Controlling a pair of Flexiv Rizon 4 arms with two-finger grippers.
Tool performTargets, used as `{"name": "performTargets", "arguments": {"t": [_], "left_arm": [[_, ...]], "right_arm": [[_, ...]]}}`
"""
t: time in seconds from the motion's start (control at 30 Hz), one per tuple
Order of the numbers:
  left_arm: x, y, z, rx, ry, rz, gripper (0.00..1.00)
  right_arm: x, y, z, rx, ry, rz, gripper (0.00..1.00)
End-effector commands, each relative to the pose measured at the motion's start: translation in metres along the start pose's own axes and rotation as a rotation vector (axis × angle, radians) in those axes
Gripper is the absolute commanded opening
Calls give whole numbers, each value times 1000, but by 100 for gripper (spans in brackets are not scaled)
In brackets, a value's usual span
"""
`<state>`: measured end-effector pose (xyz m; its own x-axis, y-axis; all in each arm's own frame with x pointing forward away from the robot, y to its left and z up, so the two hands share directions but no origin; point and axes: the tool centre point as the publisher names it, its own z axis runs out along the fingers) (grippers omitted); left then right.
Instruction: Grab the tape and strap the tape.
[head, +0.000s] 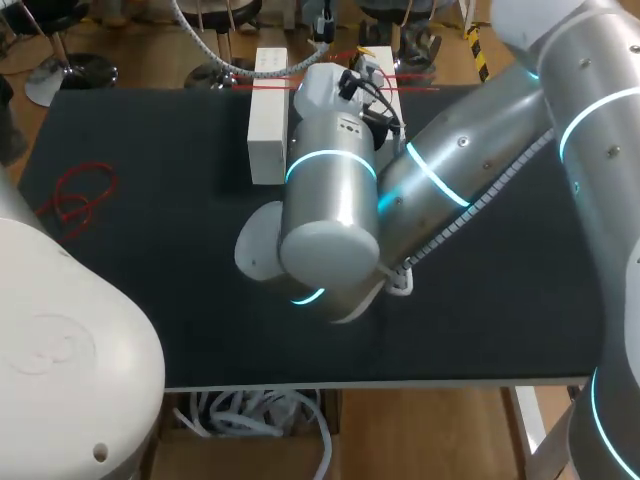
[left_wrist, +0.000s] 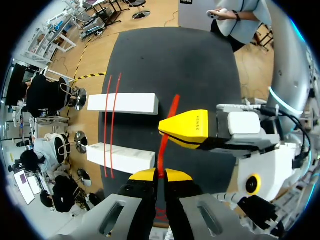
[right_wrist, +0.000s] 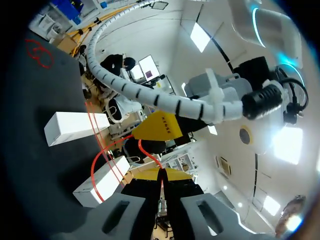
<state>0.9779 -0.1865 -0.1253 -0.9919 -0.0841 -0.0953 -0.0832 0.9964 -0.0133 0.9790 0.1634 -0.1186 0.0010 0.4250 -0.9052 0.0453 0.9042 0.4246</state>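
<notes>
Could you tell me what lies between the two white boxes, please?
In the left wrist view, two red tape strands span bare table between them.

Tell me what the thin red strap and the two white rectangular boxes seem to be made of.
Thin red strap: probably flexible plastic or rubber, since it curves into loops. White rectangular boxes: likely matte cardboard, judging by flat faces and sharp edges.
</notes>
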Motion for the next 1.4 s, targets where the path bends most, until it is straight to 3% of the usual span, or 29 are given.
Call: {"name": "performTargets", "arguments": {"t": [0.03, 0.53, 1.4], "left_arm": [[0, -1, 0, -3, 0, 0, 0], [0, -1, 0, -3, 0, 0, 0], [0, -1, 0, -3, 0, 0, 0]], "right_arm": [[-11, -10, 0, -35, 49, 20, 0], [5, 1, -6, -41, 99, 5, 0], [21, 24, -6, -4, 78, -46, 0]]}}
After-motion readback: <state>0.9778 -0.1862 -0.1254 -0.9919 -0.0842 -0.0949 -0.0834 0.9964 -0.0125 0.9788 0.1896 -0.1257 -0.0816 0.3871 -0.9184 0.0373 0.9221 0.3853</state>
